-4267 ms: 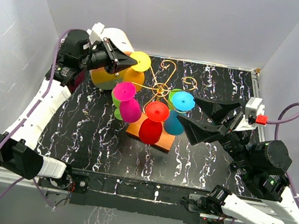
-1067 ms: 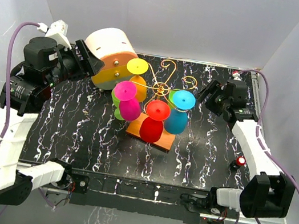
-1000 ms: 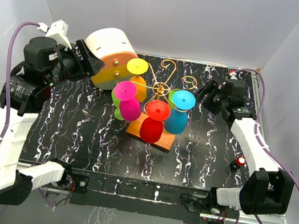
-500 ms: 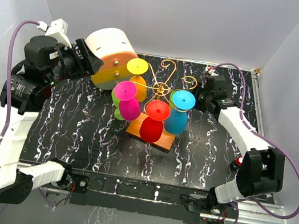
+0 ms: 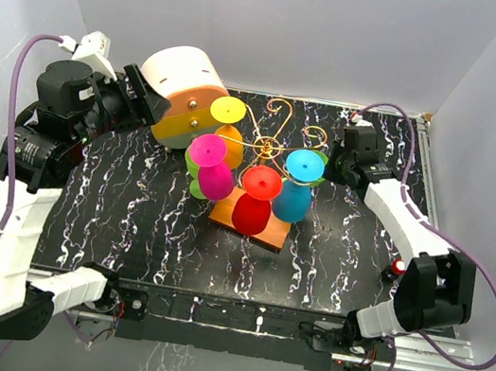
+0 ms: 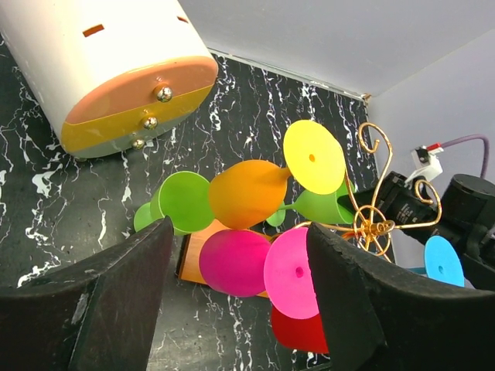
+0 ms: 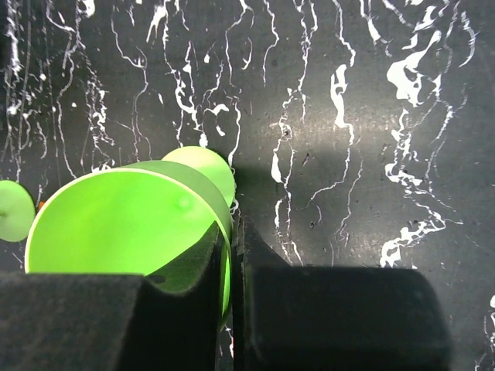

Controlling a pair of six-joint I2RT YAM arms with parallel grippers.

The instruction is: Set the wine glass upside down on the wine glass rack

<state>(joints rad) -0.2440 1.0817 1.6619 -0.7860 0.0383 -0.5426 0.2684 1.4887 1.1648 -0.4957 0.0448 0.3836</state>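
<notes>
Green wine glass point(image 7: 124, 224): rim clamped between the right jaws, just beside the far right of the wine glass rack point(image 5: 271, 137) on the table point(image 5: 145, 225). Left jaws: apart, gripping nothing, facing the rack.

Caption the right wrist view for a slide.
Right gripper pinches the rim of a lime-green wine glass, black marbled table behind.

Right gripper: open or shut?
Shut: the right gripper pinches the rim wall of the lime-green plastic wine glass, gripping it inside and outside.
</notes>
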